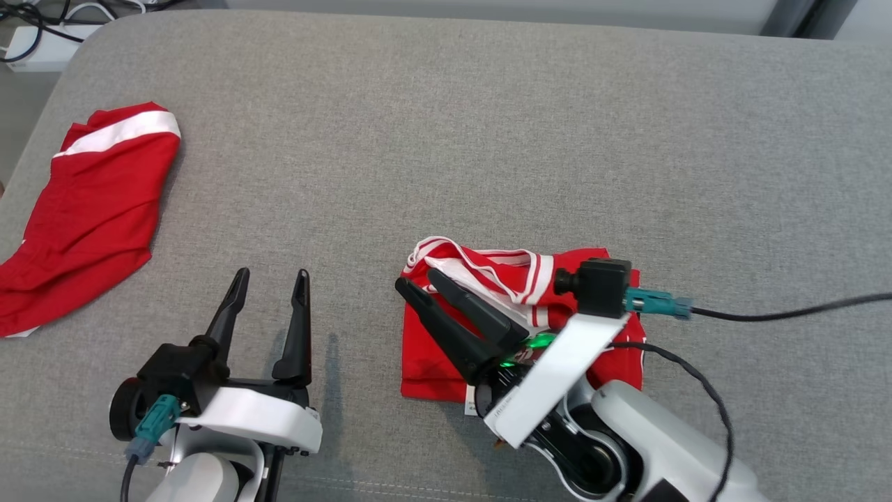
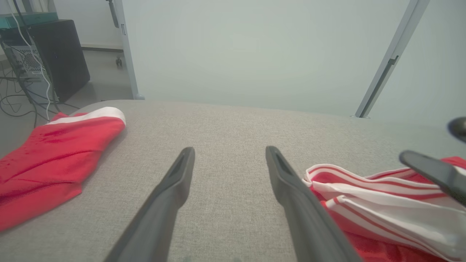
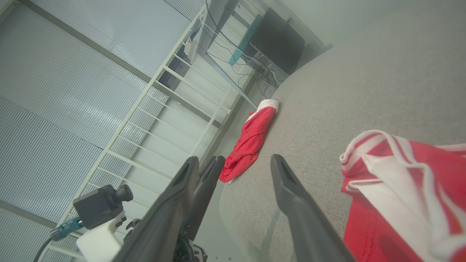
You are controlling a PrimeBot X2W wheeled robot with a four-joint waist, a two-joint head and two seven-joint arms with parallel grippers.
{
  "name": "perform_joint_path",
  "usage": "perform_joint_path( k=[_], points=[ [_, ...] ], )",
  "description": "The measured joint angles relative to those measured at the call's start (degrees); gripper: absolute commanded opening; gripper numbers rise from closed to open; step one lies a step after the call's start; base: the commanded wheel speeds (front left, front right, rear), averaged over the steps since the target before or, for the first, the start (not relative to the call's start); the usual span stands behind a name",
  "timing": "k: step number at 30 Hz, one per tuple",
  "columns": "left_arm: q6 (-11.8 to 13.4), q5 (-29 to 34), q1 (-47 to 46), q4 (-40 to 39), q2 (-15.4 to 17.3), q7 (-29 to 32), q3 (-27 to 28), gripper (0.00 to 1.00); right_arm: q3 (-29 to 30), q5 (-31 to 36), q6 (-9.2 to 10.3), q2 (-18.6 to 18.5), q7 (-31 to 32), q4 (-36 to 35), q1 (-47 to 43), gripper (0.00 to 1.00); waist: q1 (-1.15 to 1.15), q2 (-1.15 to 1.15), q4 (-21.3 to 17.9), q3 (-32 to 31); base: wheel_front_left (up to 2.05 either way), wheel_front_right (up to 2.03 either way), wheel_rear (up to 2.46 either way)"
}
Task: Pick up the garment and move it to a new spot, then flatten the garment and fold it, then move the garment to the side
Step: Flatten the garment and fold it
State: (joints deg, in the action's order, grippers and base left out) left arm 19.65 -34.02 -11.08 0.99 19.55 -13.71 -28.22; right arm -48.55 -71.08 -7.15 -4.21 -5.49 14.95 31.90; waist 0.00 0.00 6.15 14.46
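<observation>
Right gripper [image 1: 416, 280] hangs open and empty over the folded garment [image 1: 426, 369] near the tabletop's [image 1: 488, 139] front edge; left gripper [image 1: 272, 274] gapes too.

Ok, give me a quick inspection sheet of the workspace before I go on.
Surface: grey fabric-covered table.
Job's things: jersey folded, lying on the table under the right gripper.
Clutter: red shorts crumpled at the table's left edge.
Grippers: left gripper open, empty, over bare table; right gripper open, over the jersey, holding nothing.
Cables: black lead runs off right from the right wrist camera; power strip with cords on the floor.
Surroundings: black cabinet, pale wall.
</observation>
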Motion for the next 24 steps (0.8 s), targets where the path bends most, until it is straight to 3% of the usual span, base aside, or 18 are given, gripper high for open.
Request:
perform_joint_path(
  k=[6, 11, 13, 19, 24],
  points=[
    [0.1, -0.4, 0.2, -0.3, 1.3, 0.1, 0.9, 1.00, 5.6, 9.9, -0.02, -7.2, -3.1, -13.7, -4.4, 1.00, 0.00, 0.00, -0.8, -1.1, 0.00, 0.00, 0.00],
    [0.9, -0.4, 1.2, -1.5, 2.6, 0.7, 1.8, 1.00, 18.2, 20.8, -0.02, -12.4, -7.0, -18.4, -10.5, 1.00, 0.00, 0.00, -2.0, -2.2, 0.00, 0.00, 0.00],
    [1.6, -0.4, 2.4, -2.6, 3.5, 1.2, 2.2, 1.00, 28.1, 29.9, -0.02, -13.9, -8.2, -18.6, -14.3, 1.00, 0.00, 0.00, -2.6, -2.7, 0.00, 0.00, 0.00],
    [2.2, -0.4, 3.2, -4.0, 5.0, 1.6, 3.1, 1.00, 41.1, 44.7, -0.02, -14.0, -8.7, -16.5, -21.7, 1.00, 0.00, 0.00, -3.8, -3.8, 0.00, 0.00, 0.00],
    [2.6, -0.8, 4.9, -4.1, 5.5, 1.7, 3.4, 1.00, 45.8, 50.7, -0.03, -12.7, -8.8, -12.0, -26.1, 1.00, 0.00, 0.00, -4.6, -5.1, 0.00, 0.00, 0.00]
  ],
)
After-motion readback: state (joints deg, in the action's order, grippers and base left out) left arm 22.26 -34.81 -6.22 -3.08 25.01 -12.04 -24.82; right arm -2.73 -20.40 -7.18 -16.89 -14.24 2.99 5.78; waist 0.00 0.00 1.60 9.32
